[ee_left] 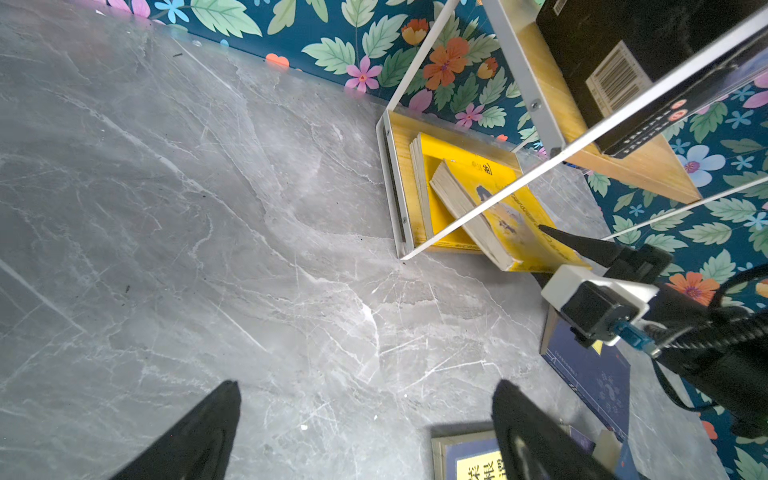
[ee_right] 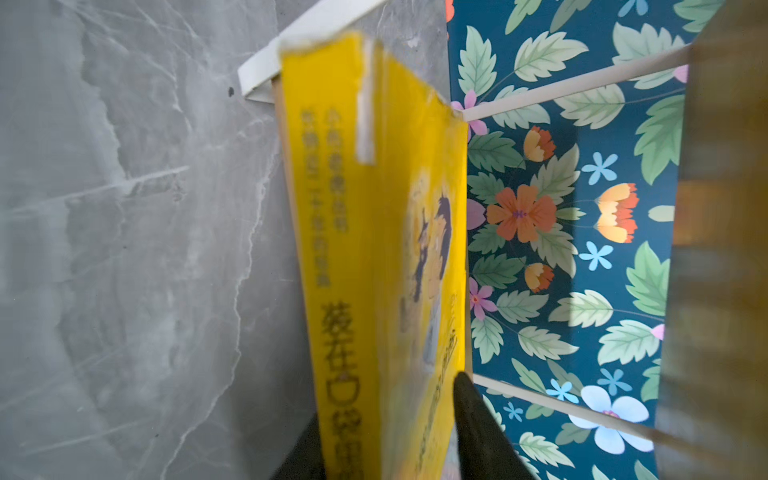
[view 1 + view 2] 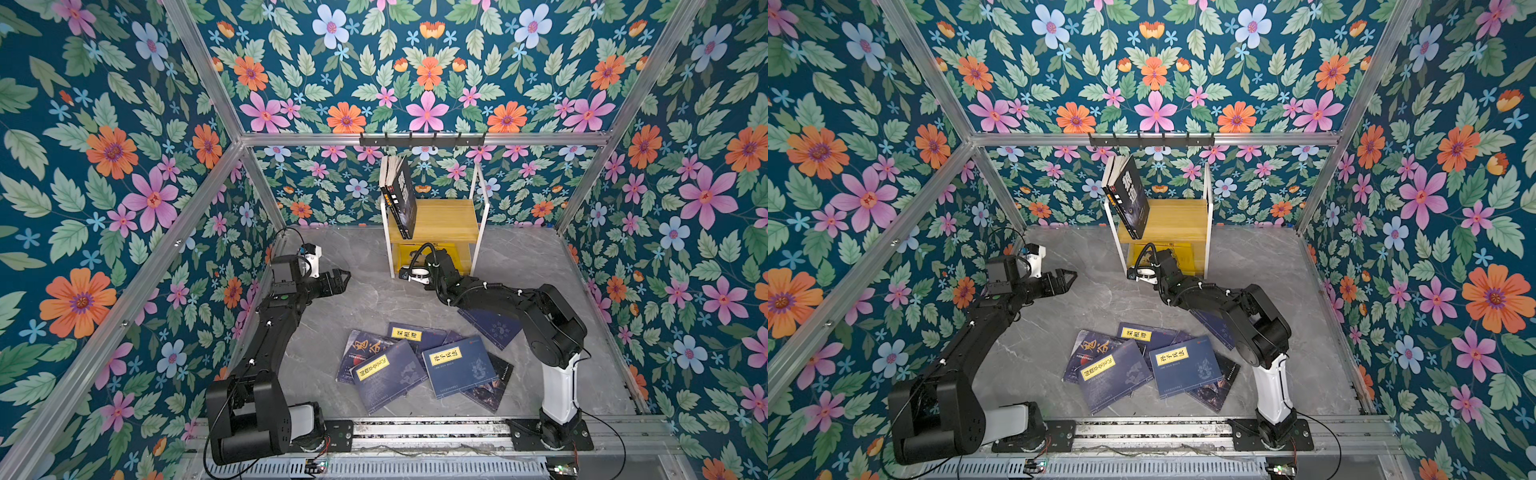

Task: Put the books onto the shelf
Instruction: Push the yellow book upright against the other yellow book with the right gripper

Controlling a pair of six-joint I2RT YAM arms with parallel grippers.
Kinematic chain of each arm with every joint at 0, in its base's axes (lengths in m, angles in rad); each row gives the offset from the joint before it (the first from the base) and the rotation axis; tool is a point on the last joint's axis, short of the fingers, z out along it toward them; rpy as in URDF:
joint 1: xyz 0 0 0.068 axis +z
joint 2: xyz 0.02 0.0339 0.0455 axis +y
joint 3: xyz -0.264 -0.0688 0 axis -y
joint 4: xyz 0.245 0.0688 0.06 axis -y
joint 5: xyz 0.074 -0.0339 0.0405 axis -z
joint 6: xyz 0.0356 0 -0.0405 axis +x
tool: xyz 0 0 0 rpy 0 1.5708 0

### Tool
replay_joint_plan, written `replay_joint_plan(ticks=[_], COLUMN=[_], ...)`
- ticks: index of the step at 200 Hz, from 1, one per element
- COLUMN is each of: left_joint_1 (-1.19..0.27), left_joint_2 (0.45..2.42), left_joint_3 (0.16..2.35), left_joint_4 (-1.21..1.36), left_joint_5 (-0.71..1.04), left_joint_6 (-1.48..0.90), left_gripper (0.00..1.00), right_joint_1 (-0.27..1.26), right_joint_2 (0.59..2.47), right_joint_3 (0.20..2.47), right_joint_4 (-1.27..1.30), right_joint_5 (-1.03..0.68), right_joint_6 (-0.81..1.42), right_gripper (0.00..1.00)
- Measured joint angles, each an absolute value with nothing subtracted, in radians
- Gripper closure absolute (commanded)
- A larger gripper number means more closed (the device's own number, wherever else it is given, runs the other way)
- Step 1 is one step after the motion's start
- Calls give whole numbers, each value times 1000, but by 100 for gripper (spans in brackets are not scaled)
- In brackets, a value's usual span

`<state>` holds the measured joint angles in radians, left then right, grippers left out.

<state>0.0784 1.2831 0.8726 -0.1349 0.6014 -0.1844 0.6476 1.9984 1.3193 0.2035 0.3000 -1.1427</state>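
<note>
The shelf (image 3: 453, 220) (image 3: 1177, 224) stands at the back wall, with two dark books (image 3: 401, 195) leaning on its upper board. On the lower board, a yellow book (image 2: 374, 249) (image 1: 494, 212) leans against another yellow book (image 1: 436, 199). My right gripper (image 2: 386, 415) reaches in there, open, its fingers a little off the leaning book's covers. One of those fingers (image 1: 582, 245) shows over the cover. Several navy books (image 3: 419, 365) (image 3: 1142, 365) lie piled on the floor in front. My left gripper (image 3: 343, 280) (image 1: 368, 386) hovers open and empty, left of the shelf.
A further navy book (image 3: 494, 328) (image 1: 594, 374) lies under my right arm. A black hook rail (image 3: 422, 139) hangs above the shelf. Floral walls with aluminium posts enclose the grey marble floor (image 3: 357, 307). The arms' mounting rail (image 3: 415, 428) runs along the front.
</note>
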Motion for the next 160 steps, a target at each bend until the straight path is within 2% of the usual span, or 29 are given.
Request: replay_joint_plan(ticks=[50, 63, 82, 99, 113, 160], left_joint_1=[78, 78, 78, 78, 78, 78], left_joint_2=[1282, 1282, 1282, 1282, 1282, 1282], left_joint_3=[873, 873, 873, 873, 871, 871], left_joint_4=[-135, -135, -135, -135, -135, -135], left_joint_5=[601, 601, 601, 601, 602, 602], left_joint_6=[-182, -182, -182, -182, -182, -181], left_gripper=[5, 4, 4, 5, 5, 6], right_joint_1=[639, 637, 633, 630, 624, 611], right_joint_2=[1982, 1973, 1968, 1970, 1975, 2023], right_joint_3=[1340, 1340, 1340, 1354, 1382, 1464], right_joint_4=[52, 23, -8, -39, -55, -80], right_joint_5=[239, 234, 207, 202, 194, 190], right_joint_6=[-1090, -1076, -1067, -1054, -1047, -1051], right_gripper=[54, 61, 84, 92, 95, 95])
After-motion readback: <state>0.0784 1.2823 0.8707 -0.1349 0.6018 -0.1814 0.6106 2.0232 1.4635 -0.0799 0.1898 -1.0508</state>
